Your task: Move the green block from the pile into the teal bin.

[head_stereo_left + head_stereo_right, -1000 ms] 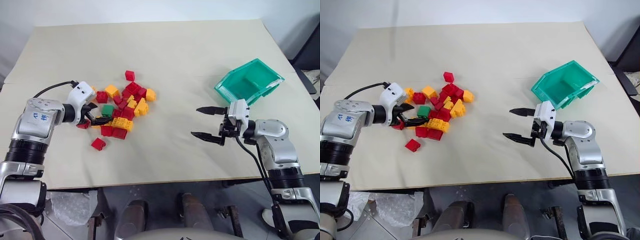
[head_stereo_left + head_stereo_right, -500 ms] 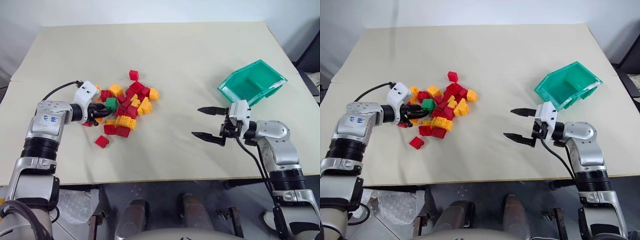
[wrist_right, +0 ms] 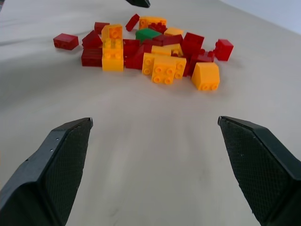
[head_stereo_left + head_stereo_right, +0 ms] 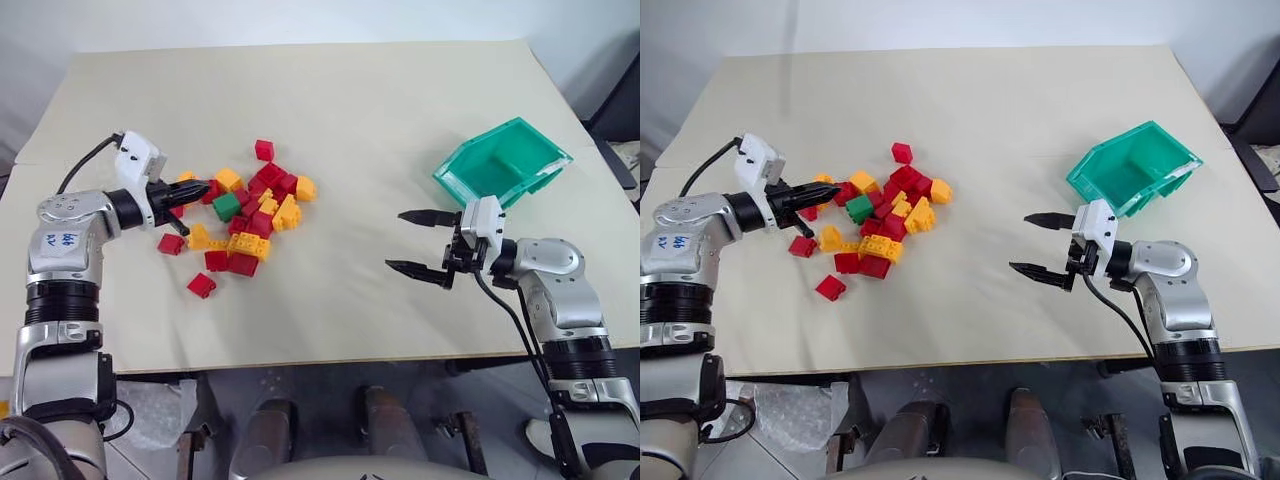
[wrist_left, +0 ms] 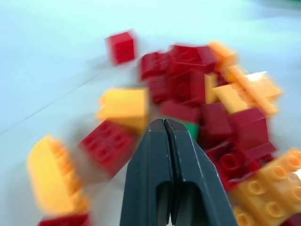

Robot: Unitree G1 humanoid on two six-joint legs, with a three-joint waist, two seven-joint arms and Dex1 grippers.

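Observation:
The green block point(image 4: 227, 206) lies on the left side of the pile point(image 4: 256, 218) of red and yellow-orange bricks, touching its neighbours. My left gripper point(image 4: 200, 187) hangs just left of and slightly above the pile, its black fingers point(image 5: 165, 155) pressed together with nothing between them. A sliver of the green block point(image 5: 190, 127) peeks out just past the fingertips. The teal bin point(image 4: 497, 168) stands tilted at the right of the table. Below and left of the bin, my right gripper point(image 4: 395, 240) is open and empty, pointing toward the pile, with the green block point(image 3: 148, 34) far ahead.
Single red bricks point(image 4: 170, 244) point(image 4: 201, 285) lie loose on the near left of the pile, and another red brick point(image 4: 264, 150) sits just behind it. The cream table surface point(image 4: 350, 130) stretches between pile and bin. The table's front edge point(image 4: 330, 358) runs close below both arms.
My left gripper closed at the green block, then came up and back out of the pile shut and empty. The green block stayed in the pile. The right arm kept still.

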